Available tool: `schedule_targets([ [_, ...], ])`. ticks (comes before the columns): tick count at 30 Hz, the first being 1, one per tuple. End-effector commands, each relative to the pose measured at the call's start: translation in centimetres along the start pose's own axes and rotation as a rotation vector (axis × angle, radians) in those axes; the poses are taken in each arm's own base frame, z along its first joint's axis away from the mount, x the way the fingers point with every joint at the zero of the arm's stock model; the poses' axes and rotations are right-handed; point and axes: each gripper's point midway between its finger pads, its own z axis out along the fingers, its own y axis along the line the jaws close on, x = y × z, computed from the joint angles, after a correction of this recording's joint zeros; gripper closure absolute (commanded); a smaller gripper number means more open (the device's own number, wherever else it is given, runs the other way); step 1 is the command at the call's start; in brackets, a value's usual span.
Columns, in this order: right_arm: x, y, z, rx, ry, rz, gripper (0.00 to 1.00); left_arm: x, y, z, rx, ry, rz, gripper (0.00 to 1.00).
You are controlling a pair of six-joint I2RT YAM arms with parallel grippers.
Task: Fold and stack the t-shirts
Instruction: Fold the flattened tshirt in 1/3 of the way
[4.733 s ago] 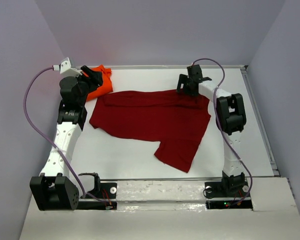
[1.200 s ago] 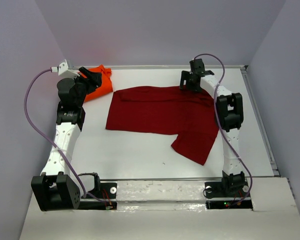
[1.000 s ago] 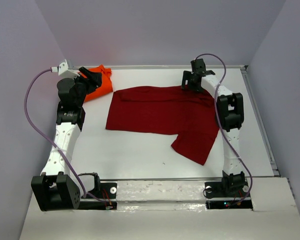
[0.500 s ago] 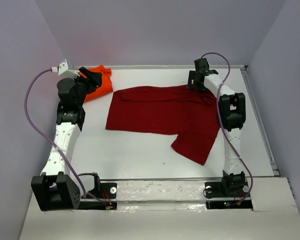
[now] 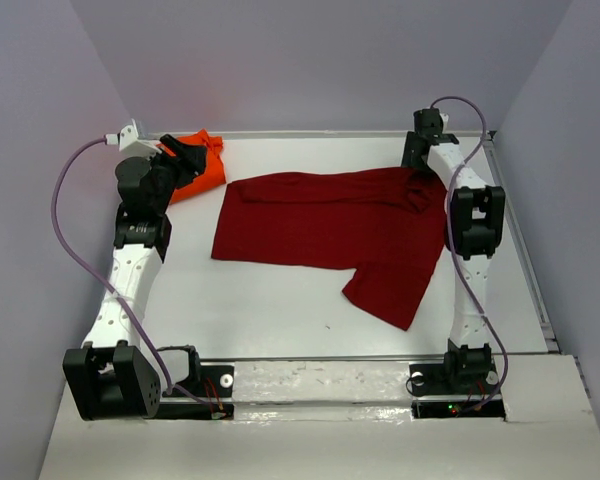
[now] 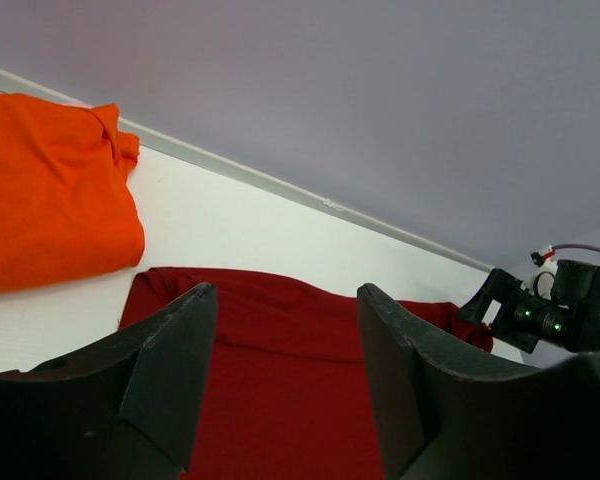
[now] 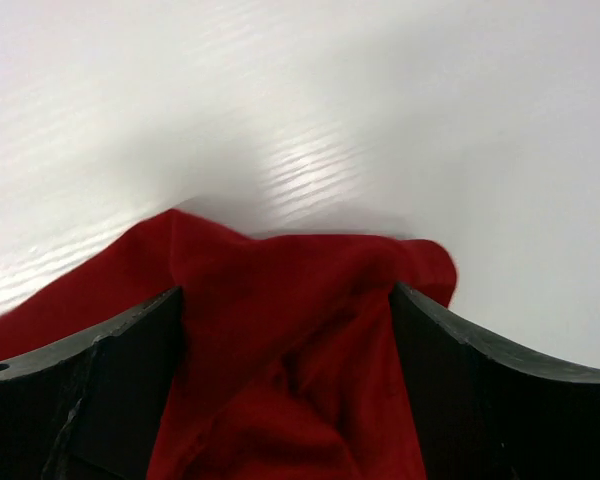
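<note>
On table (image 5: 280,300): one crimson t-shirt (image 5: 320,220), one orange t-shirt (image 5: 208,172); left gripper (image 6: 285,320), right gripper (image 7: 285,300) both spread.

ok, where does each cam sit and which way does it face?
Top external: above and behind the bases, looking down over the table; left arm and right arm in full.
Left wrist: faces across the orange shirt and red shirt toward the right arm; own fingers at bottom.
Right wrist: looks down on the red shirt's bunched corner; own fingers flank it.
Shared: red shirt in all three.
</note>
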Motion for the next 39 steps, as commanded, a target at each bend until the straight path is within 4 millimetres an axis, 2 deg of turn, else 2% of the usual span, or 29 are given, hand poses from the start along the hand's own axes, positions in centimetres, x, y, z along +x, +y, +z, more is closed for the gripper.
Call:
schedule_targets([
  [1,-2.6,-3.2,1.1,0.086,-0.061,0.037,0.12,-0.6,-0.8,0.0,0.047,-0.026,0.000,0.32],
  [6,-2.9,-5.5,2.5,0.106,-0.059,0.080,0.12,-0.3,-0.7,0.1,0.047,-0.019,-0.001,0.32],
  [9,-2.6,-6.2,3.0,0.126,-0.052,0.092,0.12,-0.3,-0.7,0.2,0.050,-0.015,-0.002,0.32],
  [10,-2.5,-7.3,3.2,0.164,-0.053,0.102,0.12,-0.1,-0.7,0.3,0.051,-0.011,-0.004,0.32],
  [16,-3.3,-9.1,2.6,0.231,-0.075,0.120,0.12,0.1,-0.7,0.4,0.054,-0.005,-0.006,0.32],
  [20,-4.4,-9.3,1.4,0.224,-0.104,0.142,0.12,0.1,-0.7,0.4,0.057,-0.004,-0.007,0.32],
  [23,-5.3,-7.1,0.1,0.076,-0.107,0.161,0.12,0.2,-0.7,0.4,0.058,-0.002,-0.009,0.32],
  [25,-6.6,-6.3,-1.5,0.006,-0.126,0.176,0.12,0.1,-0.7,0.4,0.057,-0.004,-0.008,0.32],
  [27,-7.6,-4.1,-3.6,-0.083,-0.152,0.158,0.13,0.1,-0.8,0.4,0.058,-0.005,-0.008,0.32],
  [28,-8.0,-3.7,-4.2,-0.118,-0.157,0.158,0.12,0.1,-0.8,0.4,0.058,-0.005,-0.008,0.32],
  [30,-8.1,-0.8,-6.0,-0.236,-0.155,0.141,0.12,0.0,-0.9,0.3,0.061,-0.007,-0.007,0.32],
  [32,-8.0,0.5,-7.2,-0.286,-0.153,0.141,0.12,0.0,-0.9,0.3,0.063,-0.007,-0.007,0.32],
  [33,-7.7,0.7,-7.3,-0.298,-0.144,0.146,0.12,0.1,-0.8,0.4,0.061,-0.003,-0.008,0.32],
  [34,-7.1,1.8,-7.6,-0.334,-0.128,0.141,0.13,0.2,-0.8,0.4,0.060,-0.002,-0.008,0.32],
  [36,-5.2,2.4,-7.6,-0.348,-0.084,0.158,0.13,0.3,-0.6,0.5,0.058,0.004,-0.011,0.32],
  [39,-2.7,4.6,-8.7,-0.410,-0.042,0.157,0.15,0.5,-0.6,0.6,0.060,0.009,-0.013,0.32],
])
